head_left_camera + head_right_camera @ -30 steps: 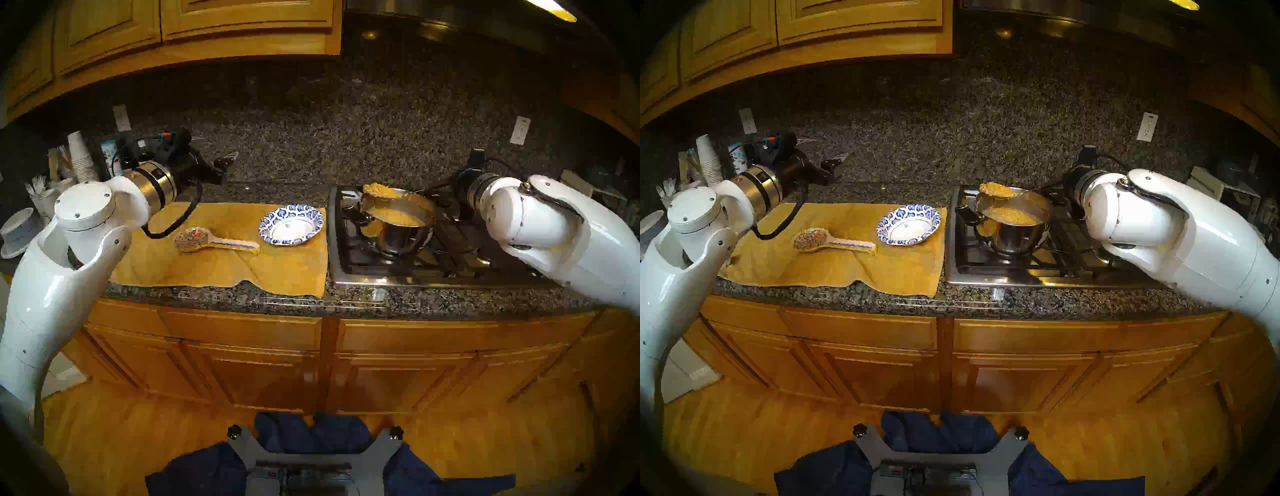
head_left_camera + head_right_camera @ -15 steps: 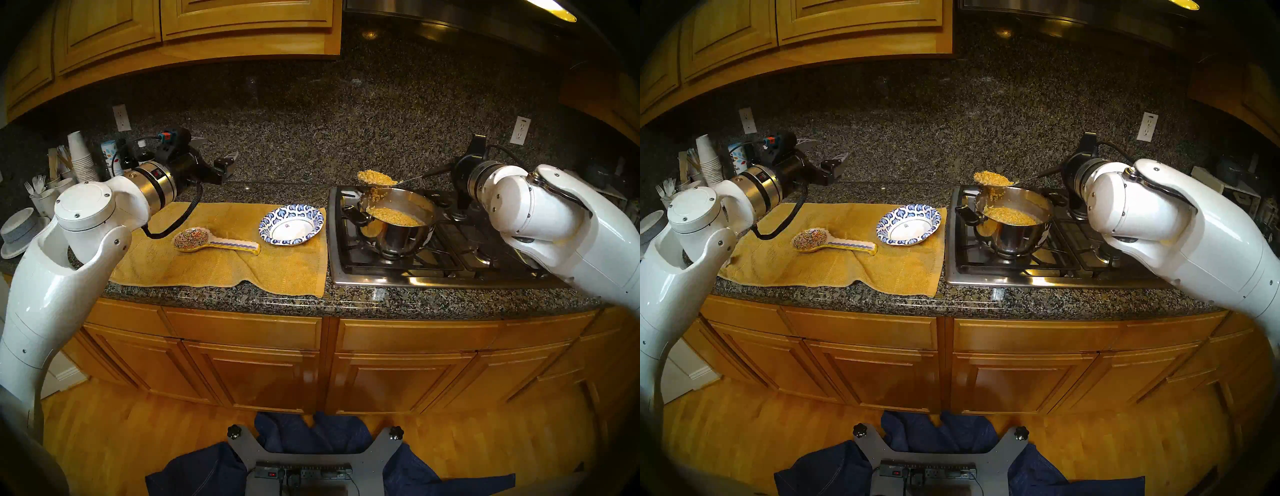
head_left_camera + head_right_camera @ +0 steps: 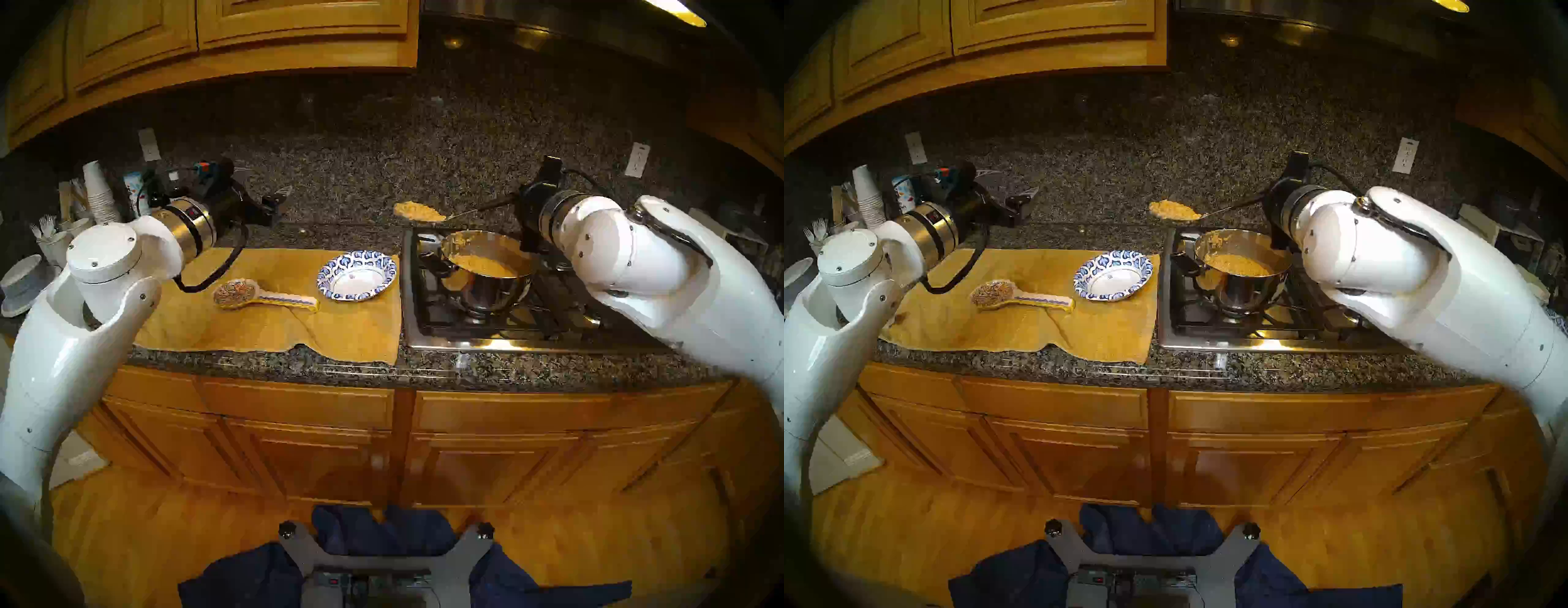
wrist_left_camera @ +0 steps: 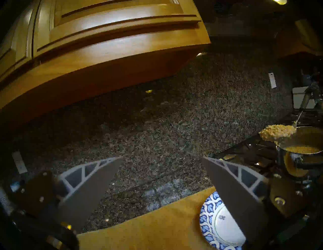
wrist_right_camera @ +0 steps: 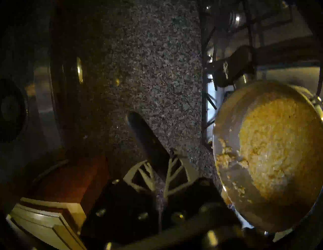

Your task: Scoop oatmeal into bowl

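Note:
The oatmeal (image 3: pixel 483 264) (image 3: pixel 1238 263) (image 5: pixel 272 148) fills the bottom of a steel pot (image 3: pixel 492 293) on the stove. My right gripper (image 3: pixel 502 203) (image 3: pixel 1255 199) (image 5: pixel 162 157) is shut on the black handle of a metal spoon. The spoon carries a heaped scoop of oatmeal (image 3: pixel 418 211) (image 3: pixel 1174 209) (image 4: pixel 276 133). It hangs in the air just left of the pot's rim, above and to the right of the bowl. The blue-and-white bowl (image 3: pixel 329 276) (image 3: pixel 1087 271) (image 4: pixel 208 209) sits empty on a yellow towel (image 3: pixel 263 331). My left gripper (image 3: pixel 275 199) (image 3: pixel 1023 197) (image 4: pixel 162 158) hovers open, left of and behind the bowl.
A painted spoon rest (image 3: pixel 237 294) lies on the towel left of the bowl. The stove (image 3: pixel 466 335) has raised black grates. Stacked cups and utensils (image 3: pixel 97 191) crowd the far left. Upper cabinets (image 3: pixel 237 34) hang over the left counter.
My right arm has lifted the loaded spoon out of the pot and carried it left, past the pot's rim. The left arm has stayed still.

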Action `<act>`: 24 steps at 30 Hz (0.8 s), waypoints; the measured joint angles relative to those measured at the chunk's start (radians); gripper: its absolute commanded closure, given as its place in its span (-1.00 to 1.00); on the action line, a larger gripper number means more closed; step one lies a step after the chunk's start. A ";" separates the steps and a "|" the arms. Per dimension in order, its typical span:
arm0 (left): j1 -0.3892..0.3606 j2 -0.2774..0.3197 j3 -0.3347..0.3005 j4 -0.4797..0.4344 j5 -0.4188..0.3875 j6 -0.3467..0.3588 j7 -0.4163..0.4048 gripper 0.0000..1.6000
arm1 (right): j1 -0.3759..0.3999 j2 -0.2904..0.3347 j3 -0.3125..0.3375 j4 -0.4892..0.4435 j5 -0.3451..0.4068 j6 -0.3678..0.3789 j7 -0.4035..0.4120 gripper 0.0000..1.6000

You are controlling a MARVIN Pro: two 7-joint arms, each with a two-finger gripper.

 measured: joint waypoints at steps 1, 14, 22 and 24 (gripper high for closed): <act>0.000 0.000 0.000 0.000 0.000 0.000 0.000 -1.00 | -0.001 -0.007 -0.001 0.000 0.000 0.000 0.000 1.00; 0.000 0.003 0.002 0.000 -0.002 -0.001 0.002 -1.00 | -0.004 -0.177 -0.054 0.058 -0.003 0.000 0.000 1.00; 0.000 0.005 0.003 0.000 -0.004 -0.002 0.003 -1.00 | 0.004 -0.269 -0.123 0.123 -0.033 0.000 0.002 1.00; 0.000 0.005 0.003 0.000 -0.004 -0.002 0.003 -1.00 | 0.007 -0.288 -0.136 0.137 -0.046 0.000 0.002 1.00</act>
